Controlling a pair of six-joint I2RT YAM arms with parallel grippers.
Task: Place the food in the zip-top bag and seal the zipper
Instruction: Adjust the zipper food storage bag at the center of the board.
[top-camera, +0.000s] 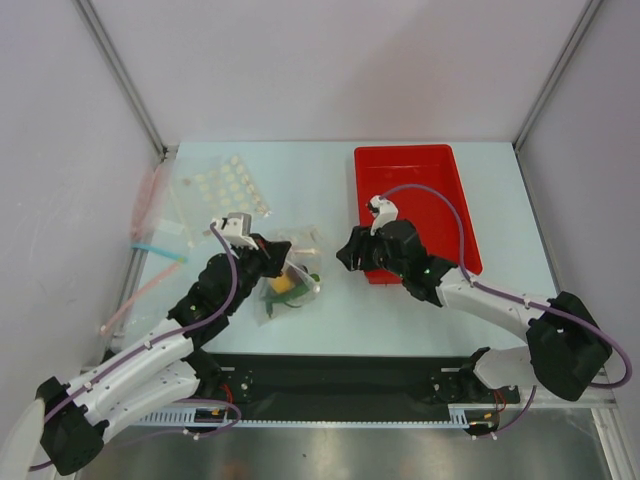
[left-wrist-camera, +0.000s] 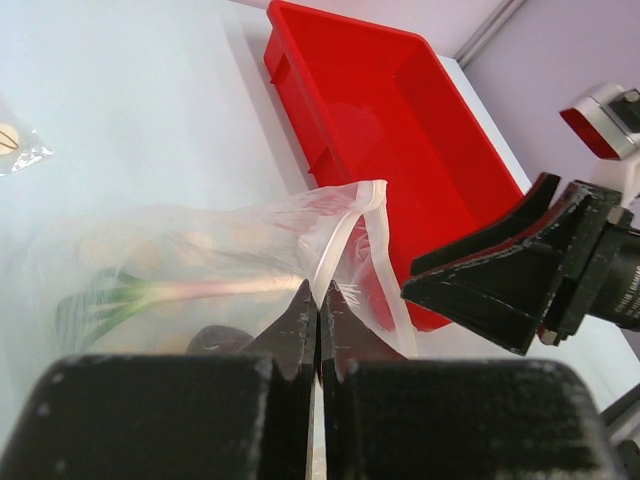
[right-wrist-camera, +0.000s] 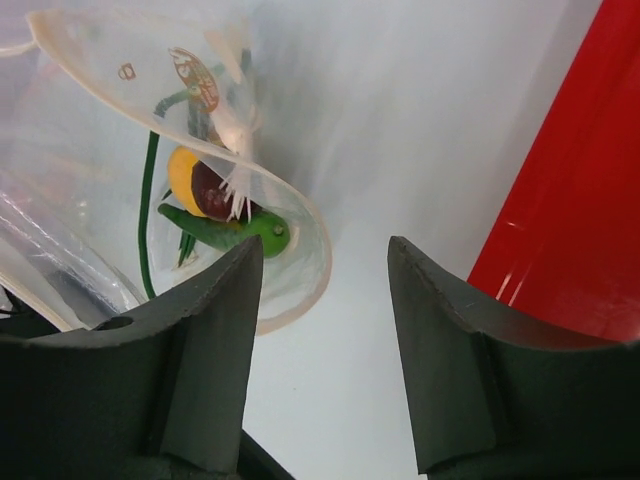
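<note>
The zip-top bag (top-camera: 288, 287) lies between the arms with its mouth held up and open. My left gripper (left-wrist-camera: 318, 292) is shut on the bag's mouth edge (left-wrist-camera: 345, 235), where the pale pinkish zipper strip (right-wrist-camera: 312, 285) runs. Inside the bag I see the food: a yellow lemon ball (right-wrist-camera: 181, 176), a dark maroon ball (right-wrist-camera: 211, 190), a green chili (right-wrist-camera: 236, 230) and thin green stalks (left-wrist-camera: 110, 300). My right gripper (right-wrist-camera: 325, 250) stands open just right of the bag mouth, above bare table, nothing between its fingers. From above, the left gripper (top-camera: 272, 258) and right gripper (top-camera: 346, 256) face each other.
A red tray (top-camera: 415, 195) stands right behind the right gripper. A flatter dotted bag (top-camera: 225, 185) lies at the back left. Plain clear bags with pink and blue strips (top-camera: 150, 235) lie along the left edge.
</note>
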